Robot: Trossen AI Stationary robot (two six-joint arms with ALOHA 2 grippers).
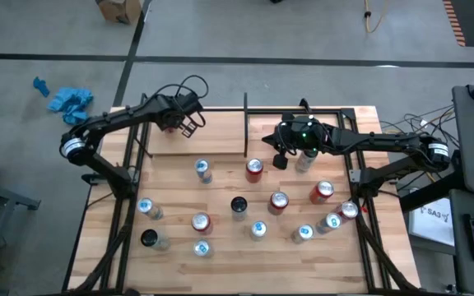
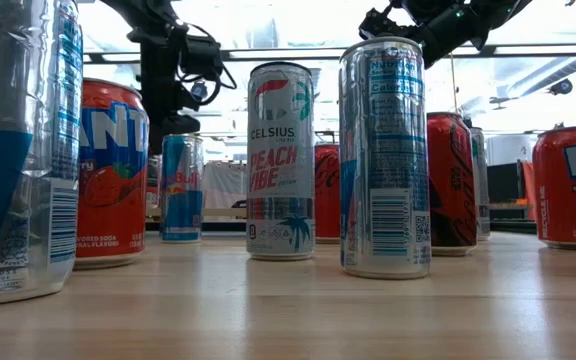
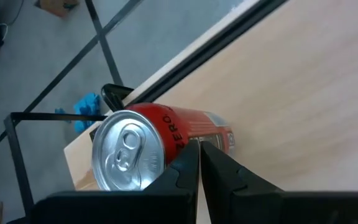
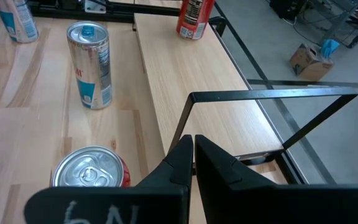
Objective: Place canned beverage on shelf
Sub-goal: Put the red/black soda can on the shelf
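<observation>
Left pincer (image 1: 189,125) hangs over the shelf (image 1: 220,141) — the narrow bay of thin black frame with a pale plank floor, at the far edge of the counter (image 1: 229,247). Its fingers are pressed together and grip nothing. Just beyond them in the left wrist view stands a red can (image 3: 160,146) with a plain aluminium lid and pull-tab, upright on the plank at the bay's far left end, near a corner post. From that you can judge one beverage as already shelved, tucked to the end so the rest of the bay stays free.

Right pincer (image 1: 280,161) sits over the counter by the bay's right end, fingers likewise closed on nothing. Below it in the right wrist view, a red can's lid (image 4: 92,169); farther off, a slim silver-and-blue can (image 4: 89,63).

The loose cans are scattered upright across the front of the counter, mostly well apart — room for fingers to drop around any one but the two nearly touching at the right. Smooth, glossy cylinders, some slim, some stout; a Celsius can (image 2: 280,160) reads clearly in the low view. Expect slick walls, light weight and easy tipping on the smooth wood.
</observation>
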